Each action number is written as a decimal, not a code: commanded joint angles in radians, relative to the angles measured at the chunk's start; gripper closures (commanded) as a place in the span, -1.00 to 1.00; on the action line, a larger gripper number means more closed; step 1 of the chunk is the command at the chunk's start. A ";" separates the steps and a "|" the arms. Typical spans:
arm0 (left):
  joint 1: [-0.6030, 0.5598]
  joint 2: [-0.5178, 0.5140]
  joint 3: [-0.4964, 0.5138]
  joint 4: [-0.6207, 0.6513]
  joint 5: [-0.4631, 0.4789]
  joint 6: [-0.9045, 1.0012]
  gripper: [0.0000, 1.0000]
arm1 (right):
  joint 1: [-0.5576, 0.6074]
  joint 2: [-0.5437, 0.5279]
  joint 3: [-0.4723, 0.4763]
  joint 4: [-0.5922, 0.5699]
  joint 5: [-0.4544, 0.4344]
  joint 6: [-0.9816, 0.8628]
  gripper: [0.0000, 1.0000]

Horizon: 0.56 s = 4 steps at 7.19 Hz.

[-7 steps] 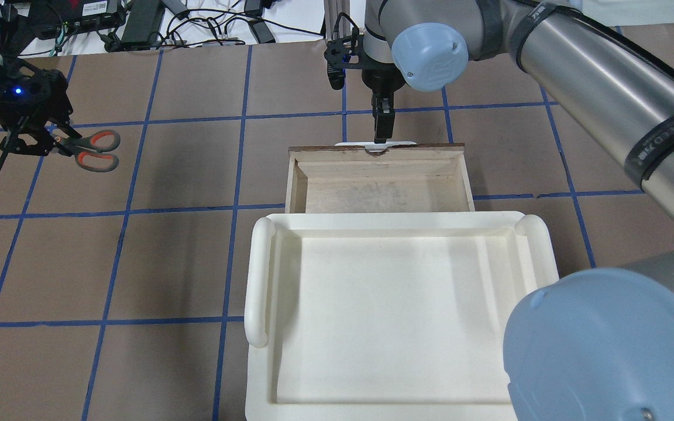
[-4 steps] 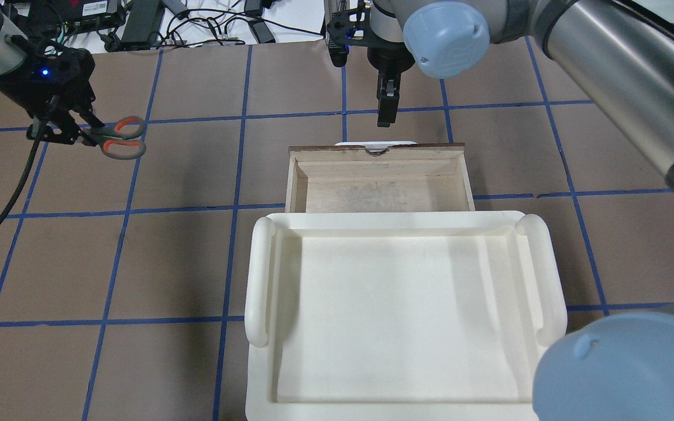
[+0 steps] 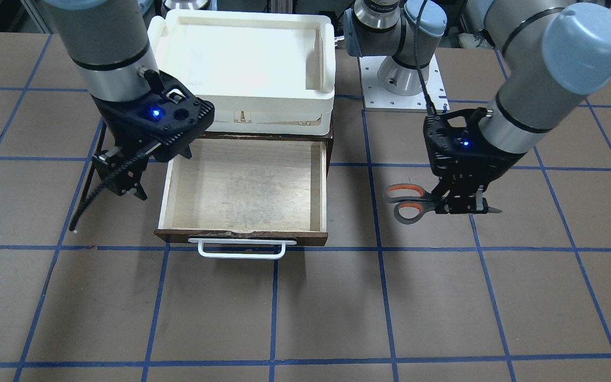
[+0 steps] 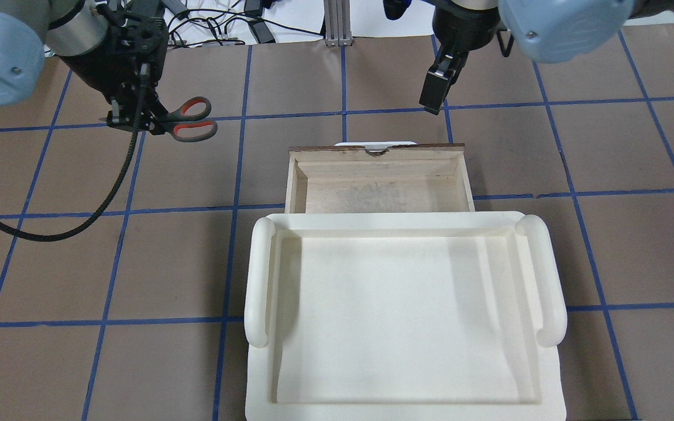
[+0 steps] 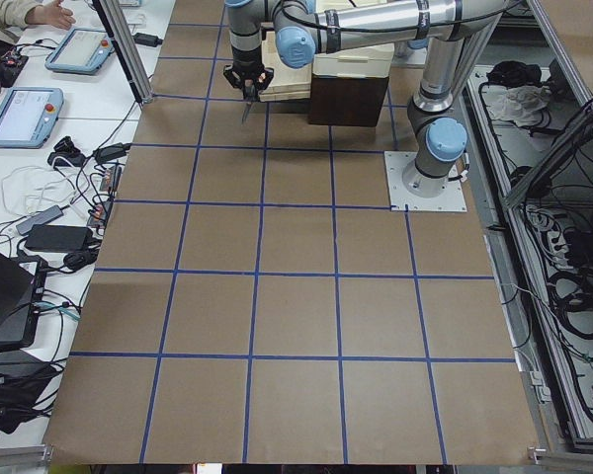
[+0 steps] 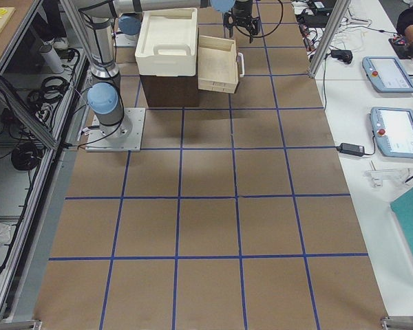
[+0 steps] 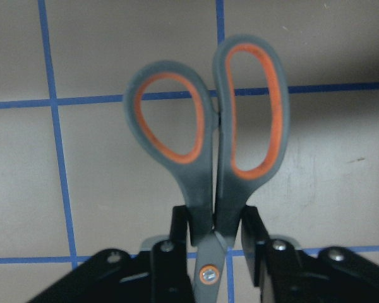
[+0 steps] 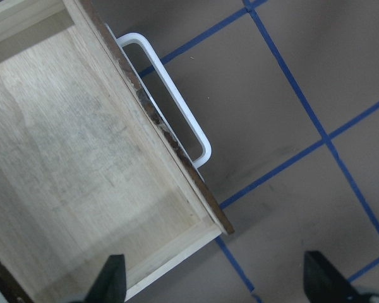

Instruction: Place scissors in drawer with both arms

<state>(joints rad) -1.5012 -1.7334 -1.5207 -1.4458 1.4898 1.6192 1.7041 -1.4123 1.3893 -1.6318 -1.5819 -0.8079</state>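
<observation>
While the scissors [image 7: 208,158] hang off to the robot's left of the drawer [image 4: 290,175], well apart from it, the left gripper [image 7: 215,227] has them pinched at the neck just above the pivot. The orange-lined loops lead toward the drawer, and the blade tips poke out the other way. From the side cameras I can't quite tell how far they sit above the table. The drawer stands pulled out, its pale floor bare, with the white tray [image 4: 255,280] sitting above its rear. The right gripper [image 4: 433,96] hovers near the drawer's front corner, its jaws spread wide with nothing between them. That narrow pinch near the pivot worries me: the heavier handles could swing down. If the arm comes in low, a loop may catch the drawer's side wall.
</observation>
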 commanded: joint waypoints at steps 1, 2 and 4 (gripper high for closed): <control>-0.114 -0.006 0.001 -0.001 -0.003 -0.161 1.00 | -0.021 -0.063 0.013 0.096 0.003 0.368 -1.00; -0.158 -0.009 -0.001 -0.001 -0.006 -0.201 1.00 | -0.023 -0.071 0.013 0.139 0.011 0.538 -1.00; -0.287 -0.041 -0.001 0.001 -0.008 -0.321 1.00 | -0.008 -0.077 0.019 0.150 0.014 0.850 -1.00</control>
<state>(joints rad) -1.7104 -1.7573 -1.5215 -1.4476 1.4827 1.3856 1.6869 -1.4835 1.4047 -1.4938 -1.5709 -0.1436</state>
